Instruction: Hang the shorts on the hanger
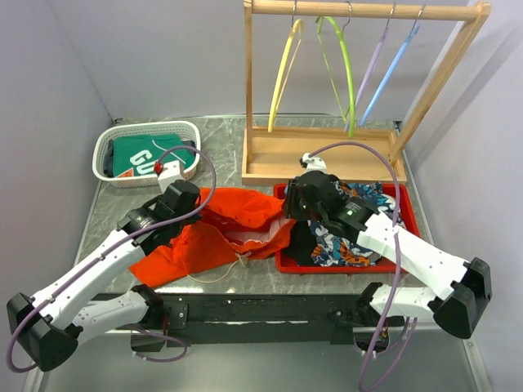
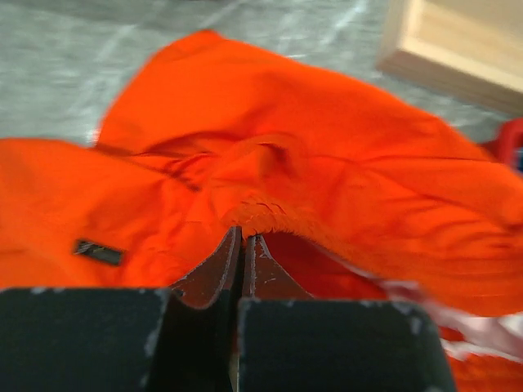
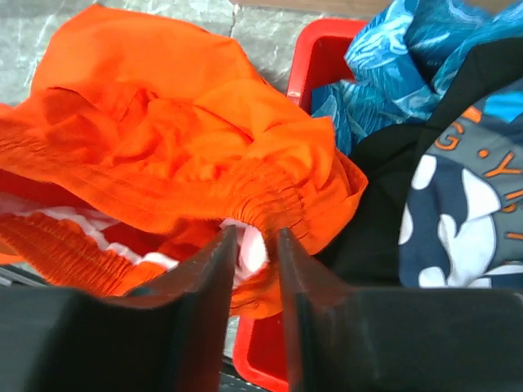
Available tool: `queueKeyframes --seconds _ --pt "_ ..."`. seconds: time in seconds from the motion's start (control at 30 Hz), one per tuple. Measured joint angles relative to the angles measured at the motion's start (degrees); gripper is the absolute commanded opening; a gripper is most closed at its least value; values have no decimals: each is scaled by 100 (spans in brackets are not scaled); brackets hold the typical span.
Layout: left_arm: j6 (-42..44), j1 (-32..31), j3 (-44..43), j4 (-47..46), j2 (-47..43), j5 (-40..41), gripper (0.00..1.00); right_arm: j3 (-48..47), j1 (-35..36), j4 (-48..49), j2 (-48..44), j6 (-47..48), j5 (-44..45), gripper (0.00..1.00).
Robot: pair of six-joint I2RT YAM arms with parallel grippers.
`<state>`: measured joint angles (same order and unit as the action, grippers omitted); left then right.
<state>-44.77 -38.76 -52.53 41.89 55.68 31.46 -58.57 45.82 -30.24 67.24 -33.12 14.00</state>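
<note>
The orange shorts (image 1: pixel 245 214), likely soft, light and limp, are lying crumpled on the desk (image 1: pixel 106 204) against the red tray (image 1: pixel 286 263), the left end effector (image 2: pixel 243 238) clenching a fold and the right end effector (image 3: pixel 255 237) opening around the gathered waistband (image 3: pixel 270 196).

Bright orange cloth shorts (image 1: pixel 214 233): matt woven fabric, creased, with a finely gathered, ribbed waistband. Thin yellow plastic hanger (image 1: pixel 284 77): smooth, slightly glossy, topped by a bare metal hook (image 1: pixel 295 11); pale wooden rack (image 1: pixel 310 159): smooth grain, looks unvarnished. Grey marbled desk (image 1: pixel 114 208): smooth with a dull sheen; red plastic tray (image 1: pixel 327 267): glossy.
</note>
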Motion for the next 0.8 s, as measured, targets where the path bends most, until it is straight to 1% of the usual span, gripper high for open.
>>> queueKeyframes --seconds 0.07,0.1,0.17,0.2,0.27,0.3,0.33,0.4,0.47,0.57,0.67,0.7,0.8 --pt "-15 17 -2 -203 46 -232 1 2 0 20 -107 7 -11 56" --pt "-15 17 -2 -282 81 -352 1 0 0 13 -181 -4 -9 61" --pt "7 22 -2 -417 155 -568 1 -33 0 -76 -389 7 7 65" --pt "13 22 -2 -459 177 -634 1 -68 0 -111 -494 11 17 69" --pt "52 24 -20 -479 221 -743 7 -251 0 -247 -612 17 109 71" --pt "63 31 -48 -466 234 -782 30 -378 0 -302 -621 17 162 71" --pt "94 33 -94 -450 245 -813 44 -544 0 -363 -616 -2 227 71" --pt "201 35 -236 -411 256 -852 56 -824 0 -310 -603 -52 308 71" --pt "258 44 -507 -369 291 -887 57 -769 0 -7 -686 -109 284 71" --pt "385 44 -1235 -216 470 -935 56 -400 0 262 -761 -201 236 71" --pt "551 20 -2439 -142 896 -986 56 57 0 321 -660 -247 177 70" --pt "610 -2 -2704 -179 1003 -975 57 160 0 319 -621 -256 153 71" --pt "944 -192 -3936 -267 1587 -841 59 481 0 343 -595 -258 87 71"
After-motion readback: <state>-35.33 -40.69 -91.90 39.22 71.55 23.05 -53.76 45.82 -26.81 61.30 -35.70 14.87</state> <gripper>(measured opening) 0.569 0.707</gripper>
